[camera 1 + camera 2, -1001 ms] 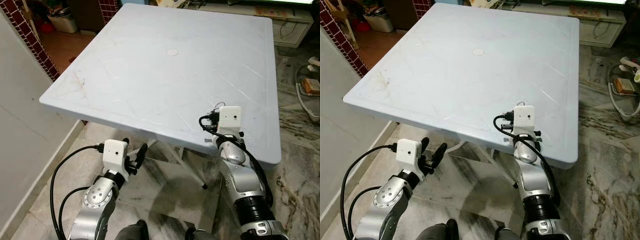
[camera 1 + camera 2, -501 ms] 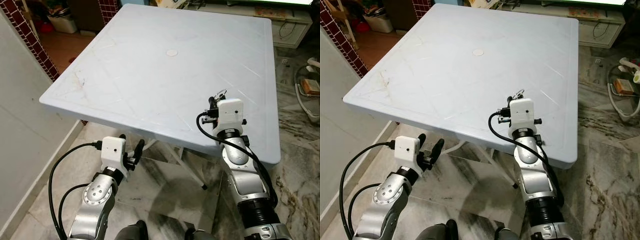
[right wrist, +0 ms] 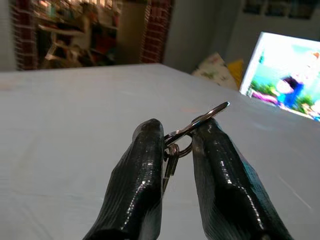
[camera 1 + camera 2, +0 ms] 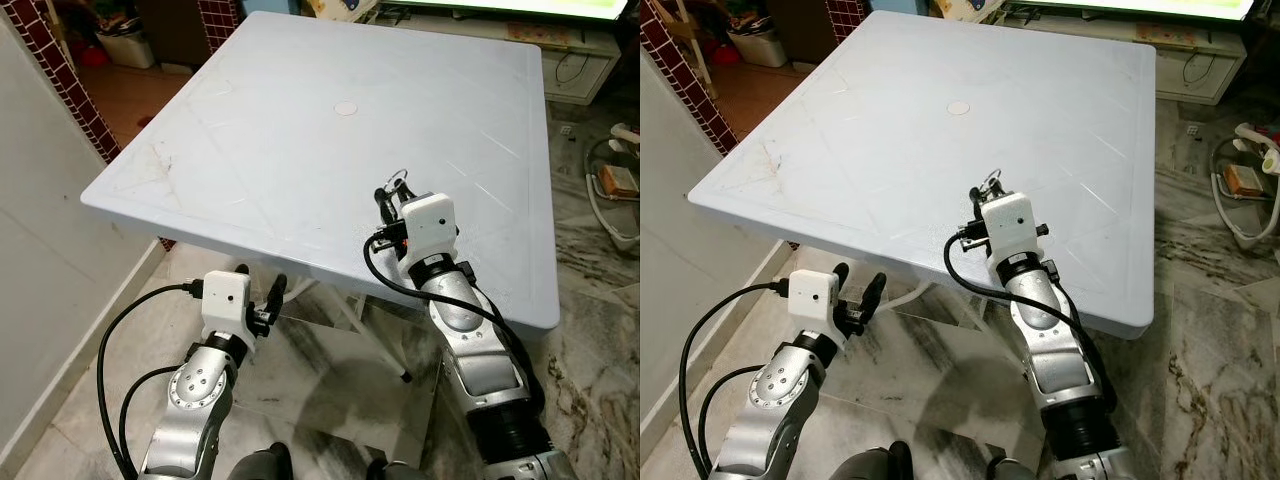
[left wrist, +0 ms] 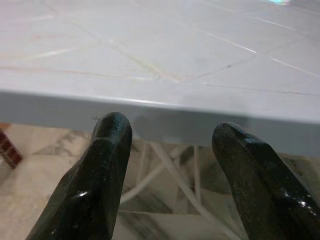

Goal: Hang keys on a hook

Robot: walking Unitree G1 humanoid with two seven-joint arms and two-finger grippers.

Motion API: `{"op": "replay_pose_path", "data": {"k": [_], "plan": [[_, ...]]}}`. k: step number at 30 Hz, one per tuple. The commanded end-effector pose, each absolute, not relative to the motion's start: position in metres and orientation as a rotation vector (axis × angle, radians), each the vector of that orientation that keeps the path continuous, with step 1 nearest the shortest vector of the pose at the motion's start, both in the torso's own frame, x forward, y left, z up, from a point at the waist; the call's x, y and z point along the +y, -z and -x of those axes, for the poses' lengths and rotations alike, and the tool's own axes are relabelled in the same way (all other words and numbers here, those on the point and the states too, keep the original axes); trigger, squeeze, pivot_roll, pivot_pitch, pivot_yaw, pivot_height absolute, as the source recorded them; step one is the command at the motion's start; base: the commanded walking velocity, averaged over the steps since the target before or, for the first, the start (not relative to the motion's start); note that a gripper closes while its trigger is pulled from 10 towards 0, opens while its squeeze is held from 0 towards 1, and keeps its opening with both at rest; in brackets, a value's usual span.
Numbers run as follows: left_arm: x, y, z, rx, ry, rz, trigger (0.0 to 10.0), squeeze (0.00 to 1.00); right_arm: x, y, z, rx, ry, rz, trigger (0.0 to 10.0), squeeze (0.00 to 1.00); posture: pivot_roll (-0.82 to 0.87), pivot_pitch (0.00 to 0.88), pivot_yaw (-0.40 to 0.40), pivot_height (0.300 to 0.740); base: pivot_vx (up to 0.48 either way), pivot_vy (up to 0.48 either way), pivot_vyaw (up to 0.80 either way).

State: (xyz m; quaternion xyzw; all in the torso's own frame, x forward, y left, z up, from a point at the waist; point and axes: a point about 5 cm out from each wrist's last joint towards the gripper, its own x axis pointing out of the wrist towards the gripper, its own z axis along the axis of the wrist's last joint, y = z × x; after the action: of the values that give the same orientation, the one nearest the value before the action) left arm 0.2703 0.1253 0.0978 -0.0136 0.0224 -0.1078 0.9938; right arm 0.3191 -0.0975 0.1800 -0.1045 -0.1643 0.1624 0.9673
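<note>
A bunch of metal keys on a ring [image 3: 187, 135] is pinched between the two black fingers of my right gripper [image 3: 177, 137], which is shut on it. That gripper [image 4: 392, 195] hovers over the near right part of the pale blue table [image 4: 300, 150], and the key ring [image 4: 988, 184] sticks up past its fingertips. My left gripper [image 4: 258, 290] hangs below the table's near edge, open and holding nothing; in the left wrist view its fingers [image 5: 102, 165] frame the table's rim [image 5: 160, 117].
A small round plug [image 4: 346, 106] marks the table's middle. White folding legs [image 4: 350, 310] stand under the table on a marble floor. A white wall [image 4: 50, 250] runs along the left. Cables and clutter [image 4: 620, 185] lie on the floor at the right.
My right gripper has risen and moved left and farther over the table, carrying the keys. The left arm has barely shifted.
</note>
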Motion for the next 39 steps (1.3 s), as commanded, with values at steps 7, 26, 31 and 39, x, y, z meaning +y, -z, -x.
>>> {"op": "replay_pose_path", "data": {"k": [7,26,31,39], "plan": [[0.132,-0.096,-0.272,0.044,0.175,0.016,10.0,0.0,-0.088,-0.191,-0.313,-0.374,-0.39,0.209,10.0,0.0,0.01,0.143,0.026,0.74,0.0,0.0,0.0],[0.14,-0.095,-0.274,0.039,0.105,-0.024,10.0,0.0,-0.087,-0.186,-0.307,-0.349,-0.41,0.183,10.0,0.0,0.02,0.148,0.036,0.74,0.0,0.0,0.8],[0.14,-0.096,-0.275,0.038,0.093,-0.023,10.0,0.0,-0.088,-0.187,-0.307,-0.349,-0.411,0.176,10.0,0.0,0.02,0.148,0.033,0.74,0.0,0.0,0.8],[0.14,-0.095,-0.274,0.04,0.075,-0.022,10.0,0.0,-0.087,-0.187,-0.307,-0.347,-0.421,0.178,10.0,0.0,0.02,0.152,0.023,0.74,0.0,0.0,0.8]]}}
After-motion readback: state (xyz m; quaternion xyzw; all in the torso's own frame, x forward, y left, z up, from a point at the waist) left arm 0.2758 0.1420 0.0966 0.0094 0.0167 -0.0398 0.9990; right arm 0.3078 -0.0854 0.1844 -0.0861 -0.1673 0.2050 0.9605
